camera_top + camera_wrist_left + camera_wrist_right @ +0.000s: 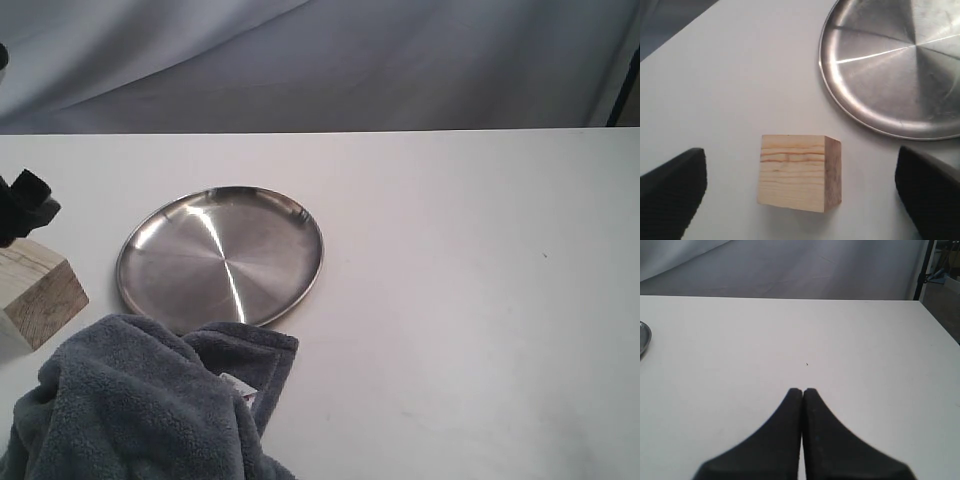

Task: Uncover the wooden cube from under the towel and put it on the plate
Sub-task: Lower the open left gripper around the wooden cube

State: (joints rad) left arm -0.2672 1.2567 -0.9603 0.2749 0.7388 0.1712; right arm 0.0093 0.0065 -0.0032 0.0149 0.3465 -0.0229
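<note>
The wooden cube (38, 292) sits bare on the table (450, 300) close to its left edge, just beside the plate (220, 255) and not touching it. The towel (140, 400) lies bunched at the near left corner, one fold reaching the plate's near rim.

The left gripper (801, 165) hangs over the cube with its jaws spread wide, one finger on either side and neither touching. The right gripper (803, 392) is pinched together on nothing, over bare tabletop nearer the right edge.

I'd judge the block rigid and light, and its dry grain should give the pads good purchase. Two opposite flat faces, taken square at mid-height, look the safest hold. The plate looks slick, so a dropped cube might skid.
</note>
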